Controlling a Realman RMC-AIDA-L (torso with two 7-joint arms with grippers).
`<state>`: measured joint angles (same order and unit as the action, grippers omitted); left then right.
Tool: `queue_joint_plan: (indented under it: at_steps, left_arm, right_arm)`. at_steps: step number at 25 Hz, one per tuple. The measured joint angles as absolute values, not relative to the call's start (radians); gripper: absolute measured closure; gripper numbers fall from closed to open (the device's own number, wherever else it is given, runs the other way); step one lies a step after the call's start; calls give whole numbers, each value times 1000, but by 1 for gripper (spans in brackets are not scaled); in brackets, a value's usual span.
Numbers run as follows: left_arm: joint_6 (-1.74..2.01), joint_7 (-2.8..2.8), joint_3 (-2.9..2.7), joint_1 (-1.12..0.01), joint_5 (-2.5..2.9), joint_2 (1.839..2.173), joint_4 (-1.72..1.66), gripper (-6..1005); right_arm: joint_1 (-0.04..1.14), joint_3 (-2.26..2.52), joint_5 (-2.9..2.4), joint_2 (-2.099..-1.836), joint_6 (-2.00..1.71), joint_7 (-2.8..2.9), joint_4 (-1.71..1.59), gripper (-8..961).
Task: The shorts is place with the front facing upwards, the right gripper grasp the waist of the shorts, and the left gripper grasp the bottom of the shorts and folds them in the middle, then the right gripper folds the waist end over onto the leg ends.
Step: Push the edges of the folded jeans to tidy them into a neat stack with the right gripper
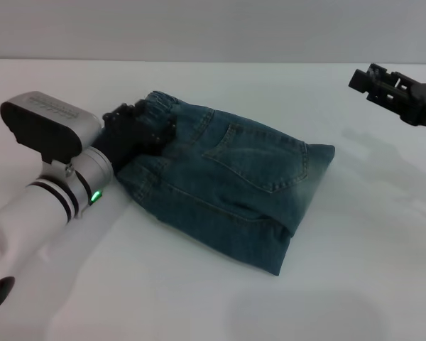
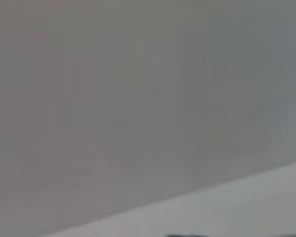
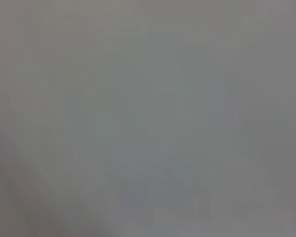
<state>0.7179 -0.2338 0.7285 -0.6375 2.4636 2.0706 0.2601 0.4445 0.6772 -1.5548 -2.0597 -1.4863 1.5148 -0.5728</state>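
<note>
Shorts (image 1: 227, 188) sit folded mid-tabletop (image 1: 355, 284), back pocket up. Left pincer (image 1: 143, 126) is low at the elastic waist end, can't tell its grip. Right pincer (image 1: 369, 78) hovers well off, up high, empty, how far open unclear.

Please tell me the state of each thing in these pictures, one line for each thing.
shorts: folded into a compact bundle, back pocket up, elastic waistband on top at the left end.
left gripper: at the waistband end, touching the denim.
right gripper: raised, apart from the shorts.
table: white, bearing the shorts.
</note>
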Motion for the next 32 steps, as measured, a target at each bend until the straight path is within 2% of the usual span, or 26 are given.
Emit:
queue_joint_plan:
  at_steps: [4, 10, 15, 18, 26, 32]
  left_arm:
    - [778, -214, 808, -626, 2464, 2066, 270, 360]
    - [936, -175, 1000, -603, 2463, 2066, 299, 361]
    - [1026, -176, 1038, -588, 2464, 2063, 327, 398]
    - [1064, -176, 1042, -577, 2464, 2066, 338, 435]
    - [1087, -181, 1046, -558, 2462, 2069, 348, 423]
    - [1088, -205, 1046, -544, 2462, 2071, 351, 424]
  right_arm:
    - [460, 689, -1570, -2039, -1585, 1538, -577, 299]
    - [552, 724, -1721, -1982, -1788, 1696, -637, 299]
    - [664, 825, -1957, -1966, -1858, 1795, -699, 298]
    - [731, 879, -2128, -1979, -1854, 1831, -702, 298]
    - [820, 916, -2379, -2052, -1776, 1898, -707, 299]
    - [827, 1017, -2417, -2067, -1666, 1938, -700, 298]
